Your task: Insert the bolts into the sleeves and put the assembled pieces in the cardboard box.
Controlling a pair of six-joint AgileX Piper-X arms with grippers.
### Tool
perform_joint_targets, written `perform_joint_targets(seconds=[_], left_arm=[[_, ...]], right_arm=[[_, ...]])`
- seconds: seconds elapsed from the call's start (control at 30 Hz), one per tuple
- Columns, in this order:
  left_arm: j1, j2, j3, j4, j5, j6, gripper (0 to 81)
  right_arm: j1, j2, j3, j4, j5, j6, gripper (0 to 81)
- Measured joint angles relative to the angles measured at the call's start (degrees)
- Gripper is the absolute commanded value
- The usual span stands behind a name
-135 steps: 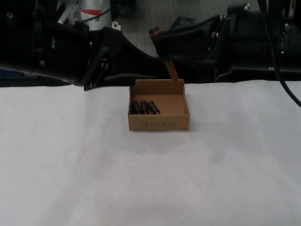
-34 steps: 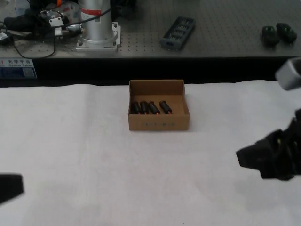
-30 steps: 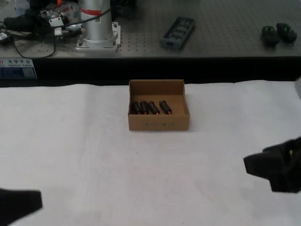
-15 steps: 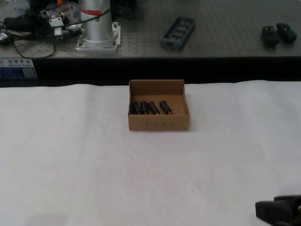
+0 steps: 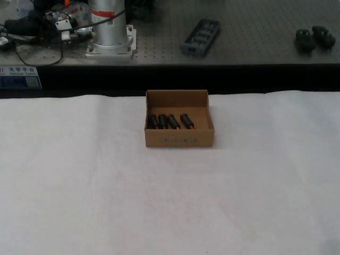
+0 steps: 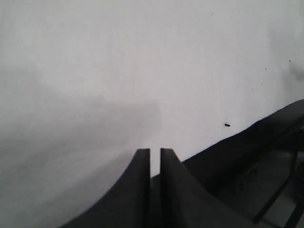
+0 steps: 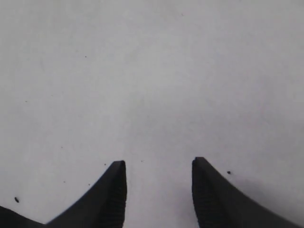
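White-covered bench (image 5: 79, 186): one open cardboard box (image 5: 179, 139) stands directly on the cover, centred, nearer the far edge.

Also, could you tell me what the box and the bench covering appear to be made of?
The box looks like plain brown cardboard, matte, thin-walled. The bench covering looks like white cloth or paper, matte with faint creases.
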Motion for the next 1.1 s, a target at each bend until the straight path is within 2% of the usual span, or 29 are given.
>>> perform_joint_targets(seconds=[0.37,1.1], left_arm=[[0.0,0.0,0.08,2.99,-1.19,0.0,6.2],[0.0,0.0,0.08,3.15,-1.42,0.0,6.2]], right_arm=[[0.0,-0.17,5.06,-0.88,-0.22,1.89,33.8],[0.0,-0.44,5.21,-0.91,-0.22,1.89,32.4]])
